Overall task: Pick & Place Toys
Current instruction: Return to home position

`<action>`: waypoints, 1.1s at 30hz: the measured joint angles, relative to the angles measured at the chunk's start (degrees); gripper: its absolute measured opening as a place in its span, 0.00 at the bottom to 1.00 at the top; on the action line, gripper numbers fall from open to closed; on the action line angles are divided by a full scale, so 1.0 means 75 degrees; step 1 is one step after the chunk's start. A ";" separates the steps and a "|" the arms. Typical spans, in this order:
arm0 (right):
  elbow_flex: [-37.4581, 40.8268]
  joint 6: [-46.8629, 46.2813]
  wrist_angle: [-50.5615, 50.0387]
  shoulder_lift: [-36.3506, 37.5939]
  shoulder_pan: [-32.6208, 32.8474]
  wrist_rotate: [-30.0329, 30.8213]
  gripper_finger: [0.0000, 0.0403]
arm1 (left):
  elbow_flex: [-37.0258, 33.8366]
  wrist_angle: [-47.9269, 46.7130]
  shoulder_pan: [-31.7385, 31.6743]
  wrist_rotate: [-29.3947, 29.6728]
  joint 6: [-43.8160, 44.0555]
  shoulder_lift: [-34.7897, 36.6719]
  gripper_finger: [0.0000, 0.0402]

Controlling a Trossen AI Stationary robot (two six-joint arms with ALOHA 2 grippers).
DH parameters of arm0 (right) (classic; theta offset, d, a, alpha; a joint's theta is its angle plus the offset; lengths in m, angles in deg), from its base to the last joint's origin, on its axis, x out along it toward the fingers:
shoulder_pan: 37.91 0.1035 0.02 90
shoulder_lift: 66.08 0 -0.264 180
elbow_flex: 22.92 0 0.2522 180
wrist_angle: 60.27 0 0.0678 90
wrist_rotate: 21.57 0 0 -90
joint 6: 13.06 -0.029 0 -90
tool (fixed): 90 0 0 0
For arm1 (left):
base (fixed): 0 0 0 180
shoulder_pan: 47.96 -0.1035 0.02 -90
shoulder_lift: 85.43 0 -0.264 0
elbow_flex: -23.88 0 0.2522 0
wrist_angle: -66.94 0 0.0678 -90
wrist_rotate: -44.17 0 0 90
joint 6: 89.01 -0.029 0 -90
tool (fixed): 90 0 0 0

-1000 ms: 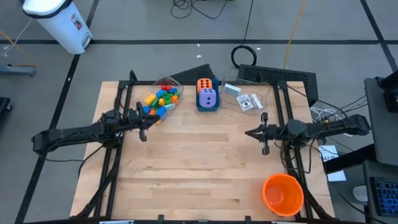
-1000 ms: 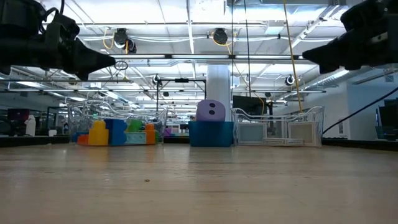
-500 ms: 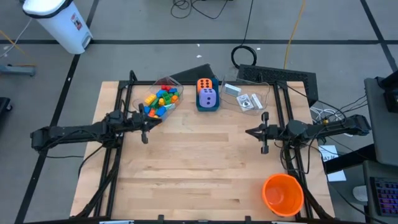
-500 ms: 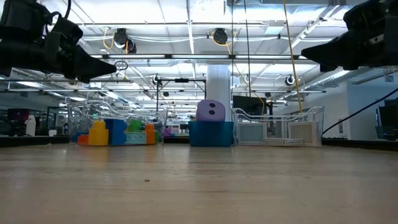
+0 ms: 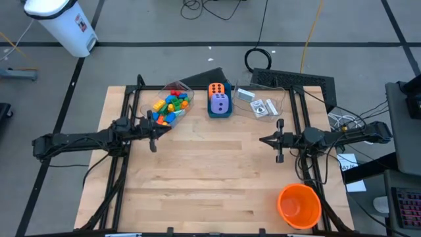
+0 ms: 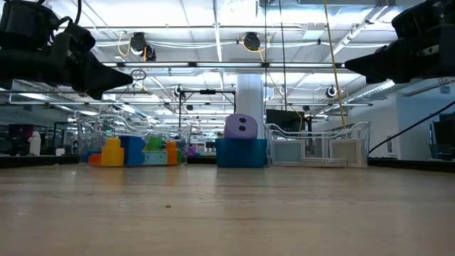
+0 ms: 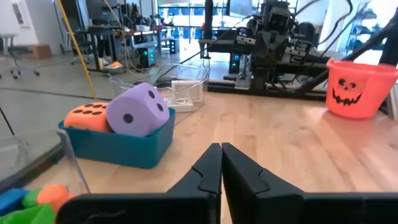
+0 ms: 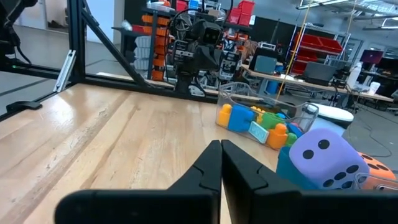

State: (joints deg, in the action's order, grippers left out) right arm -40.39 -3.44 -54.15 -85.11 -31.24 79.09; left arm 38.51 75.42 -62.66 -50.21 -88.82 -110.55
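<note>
The wooden table [image 5: 210, 178] is bare across its middle and near side. The left arm [image 5: 79, 140] reaches in from the left edge and the right arm [image 5: 348, 135] from the right edge, both level above the boards and pointing toward each other, well apart.

The left gripper [image 5: 152, 136] hangs just near of the left tub. Its fingers [image 7: 208, 163] are pressed together with nothing between them. The right gripper [image 5: 278, 141] hangs on the right side, near of the right tub, and is clenched on nothing too.

An orange cup [image 5: 299, 205] with a pumpkin face stands at the near right corner.

Along the far edge stand three containers in a row. The left clear tub [image 8: 242, 93] holds the heap of bricks [image 5: 170, 105] in red, orange, yellow, green and blue. The blue box [image 7: 124, 146] in the middle holds the two dice. The purple die [image 5: 220, 103] sits on the nearer side and the orange die [image 5: 216, 89] is farther back, touching it. The right clear tub [image 5: 289, 105] holds the small cards [image 5: 262, 107], lying on its floor.
</note>
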 joint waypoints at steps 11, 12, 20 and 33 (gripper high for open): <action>0.0008 0.0070 0.0000 -0.0002 0.0000 -0.0026 0.02 | 0.0000 0.0044 0.0000 0.0000 0.0159 0.0000 0.11; 0.0009 0.0071 0.0000 -0.0002 0.0000 -0.0026 0.02 | 0.0000 0.0044 0.0000 0.0000 0.0159 0.0000 0.12; 0.0009 0.0069 -0.0003 -0.0005 0.0000 -0.0029 0.02 | 0.0005 0.0044 0.0000 0.0000 0.0142 0.0000 0.12; 0.0012 0.0069 0.0000 0.0876 0.0003 -0.0032 0.02 | 0.0009 0.0016 0.0000 0.0000 0.0144 0.0662 0.12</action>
State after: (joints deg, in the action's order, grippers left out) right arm -40.30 -2.93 -54.16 -78.54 -31.21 78.85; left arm 38.57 75.53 -62.66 -50.21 -87.73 -105.59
